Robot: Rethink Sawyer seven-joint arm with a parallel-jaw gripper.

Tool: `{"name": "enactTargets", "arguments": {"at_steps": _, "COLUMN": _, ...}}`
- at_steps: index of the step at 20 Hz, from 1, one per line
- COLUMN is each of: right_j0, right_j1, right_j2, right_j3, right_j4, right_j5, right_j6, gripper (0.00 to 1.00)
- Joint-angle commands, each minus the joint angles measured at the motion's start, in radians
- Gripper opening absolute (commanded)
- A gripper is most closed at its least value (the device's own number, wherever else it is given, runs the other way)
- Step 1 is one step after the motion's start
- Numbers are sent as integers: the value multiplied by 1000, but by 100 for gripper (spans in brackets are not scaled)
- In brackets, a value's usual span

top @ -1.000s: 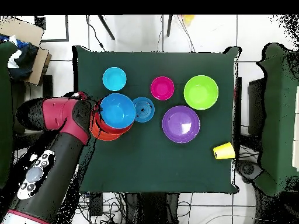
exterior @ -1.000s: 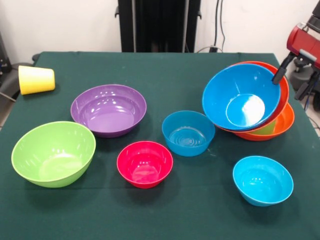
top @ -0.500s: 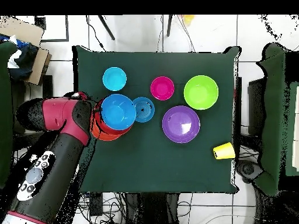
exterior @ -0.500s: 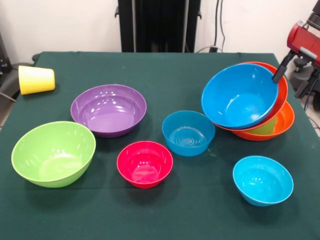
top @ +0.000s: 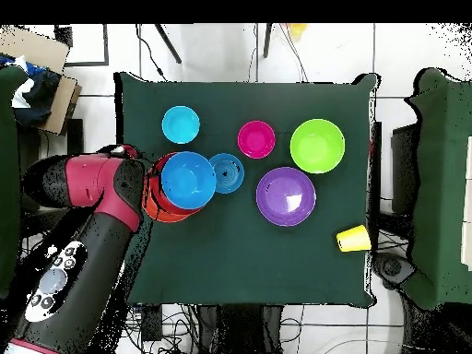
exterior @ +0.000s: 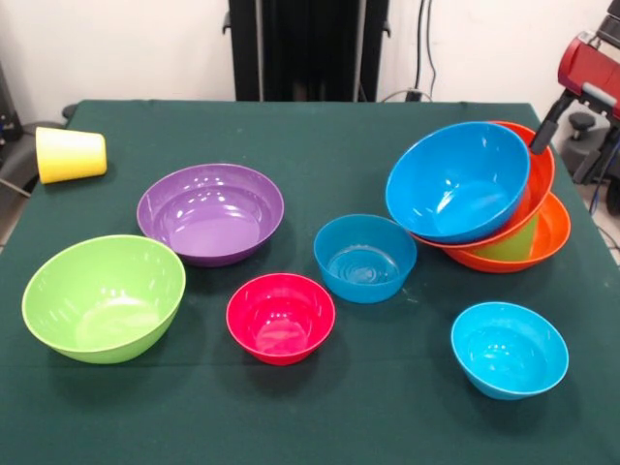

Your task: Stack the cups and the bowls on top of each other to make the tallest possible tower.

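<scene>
A leaning tower stands at the right in the front view: a large blue bowl [exterior: 457,181] tilts toward the camera inside an upper orange bowl [exterior: 539,174]. That bowl rests on a light green cup [exterior: 513,243] in a lower orange bowl [exterior: 542,242]. My gripper [exterior: 541,131] reaches down to the far right rim of the tilted bowls; its grip is hidden. In the overhead view the blue bowl [top: 188,178] covers the orange bowls [top: 164,210], with my arm [top: 97,198] beside them. The yellow cup [exterior: 70,153] lies on its side at the far left.
Loose bowls stand on the green table [exterior: 320,145]: purple [exterior: 210,211], lime green [exterior: 104,295], pink-red [exterior: 280,317], small blue [exterior: 364,257] beside the tower, cyan [exterior: 509,349] at the front right. A black stand [exterior: 308,48] stands behind the table.
The gripper has risen slightly. The large blue bowl has shifted a little left and up, showing more of the orange bowl behind it.
</scene>
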Motion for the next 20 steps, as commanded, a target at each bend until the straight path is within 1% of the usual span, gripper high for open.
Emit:
{"name": "enactTargets", "arguments": {"at_steps": 1, "right_j0": -16, "right_j1": 0, "right_j2": 94, "right_j3": 67, "right_j4": -51, "right_j5": 29, "right_j6": 71, "gripper": 100}}
{"name": "enactTargets", "arguments": {"at_steps": 7, "right_j0": 7, "right_j1": -55, "right_j2": 68, "right_j3": 83, "right_j4": -59, "right_j5": 138, "right_j6": 71, "gripper": 100}}
{"name": "enactTargets", "arguments": {"at_steps": 10, "right_j0": 15, "right_j1": -72, "right_j2": 59, "right_j3": 89, "right_j4": -66, "right_j5": 167, "right_j6": 71, "gripper": 100}}
{"name": "enactTargets", "arguments": {"at_steps": 13, "right_j0": 23, "right_j1": -87, "right_j2": 43, "right_j3": 81, "right_j4": -75, "right_j5": 226, "right_j6": 74, "gripper": 100}}
{"name": "enactTargets", "arguments": {"at_steps": 20, "right_j0": 37, "right_j1": -160, "right_j2": -3, "right_j3": 82, "right_j4": -118, "right_j5": 374, "right_j6": 27, "gripper": 100}}
